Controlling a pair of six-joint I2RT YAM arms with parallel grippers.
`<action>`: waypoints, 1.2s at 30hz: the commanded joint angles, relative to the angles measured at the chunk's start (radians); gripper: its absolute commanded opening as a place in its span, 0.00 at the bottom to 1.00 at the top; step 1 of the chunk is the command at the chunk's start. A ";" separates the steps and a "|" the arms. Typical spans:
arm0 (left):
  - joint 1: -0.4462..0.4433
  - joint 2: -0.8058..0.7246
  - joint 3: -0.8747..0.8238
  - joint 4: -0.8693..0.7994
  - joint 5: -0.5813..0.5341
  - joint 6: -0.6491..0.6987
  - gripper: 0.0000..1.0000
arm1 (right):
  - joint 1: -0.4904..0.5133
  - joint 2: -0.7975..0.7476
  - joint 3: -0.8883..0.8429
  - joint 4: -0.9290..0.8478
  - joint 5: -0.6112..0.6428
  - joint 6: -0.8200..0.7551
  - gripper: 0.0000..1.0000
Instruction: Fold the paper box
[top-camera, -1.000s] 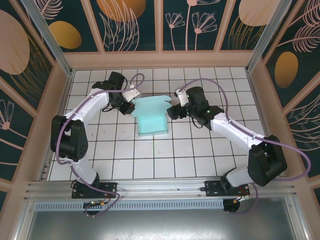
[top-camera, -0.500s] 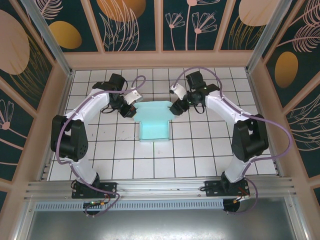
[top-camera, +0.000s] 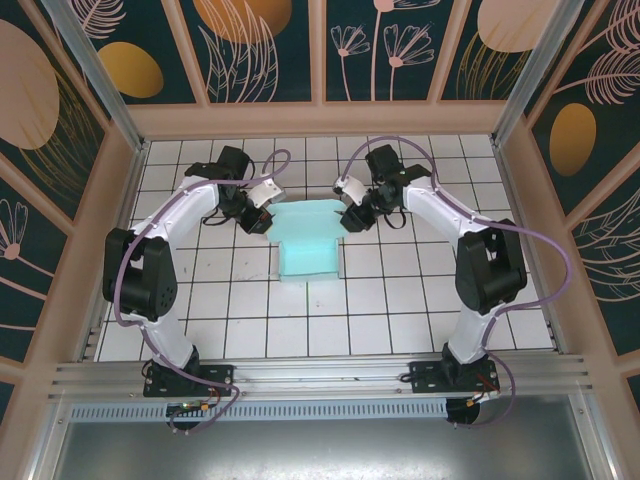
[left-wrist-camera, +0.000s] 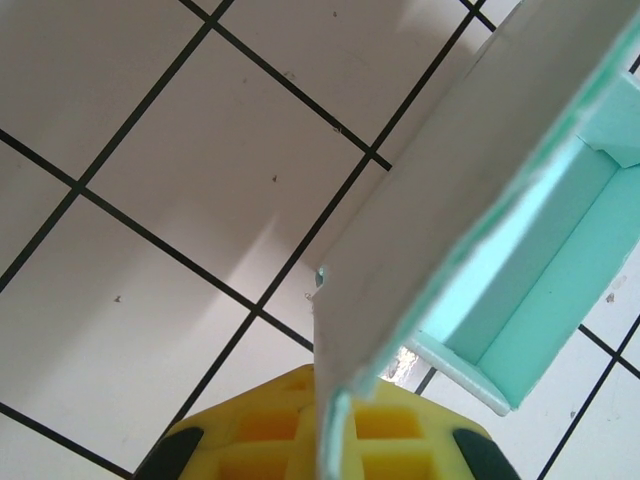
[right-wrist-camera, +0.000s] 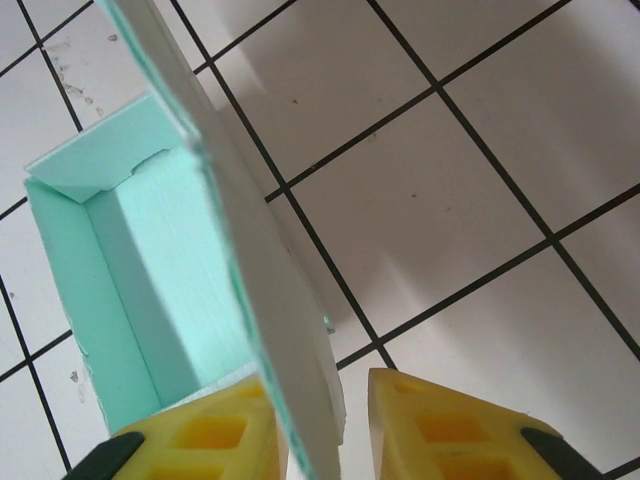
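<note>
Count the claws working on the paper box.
2. The left claw has the paper box's left flap between its fingers; the right claw has the right flap between its own.

Mint paper box (top-camera: 308, 243), yellow pincer pads (right-wrist-camera: 440, 430); wht table (top-camera: 400, 320), blk grid

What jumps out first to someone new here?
The pale mint paper box sits half folded at centre, walls partly up. The left gripper and right gripper flank its far end, each with jaws astride an upright flap. White gridded table underneath, dark floral panels behind.
</note>
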 joint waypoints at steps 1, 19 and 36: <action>0.001 0.017 0.001 -0.055 0.021 0.005 0.00 | 0.007 0.003 0.034 -0.025 -0.024 -0.005 0.26; 0.001 0.038 0.010 -0.061 0.016 0.004 0.00 | 0.016 0.051 0.089 -0.033 -0.047 0.009 0.19; -0.003 -0.103 -0.053 0.248 -0.007 -0.218 0.00 | 0.094 -0.121 -0.097 0.300 0.284 0.293 0.00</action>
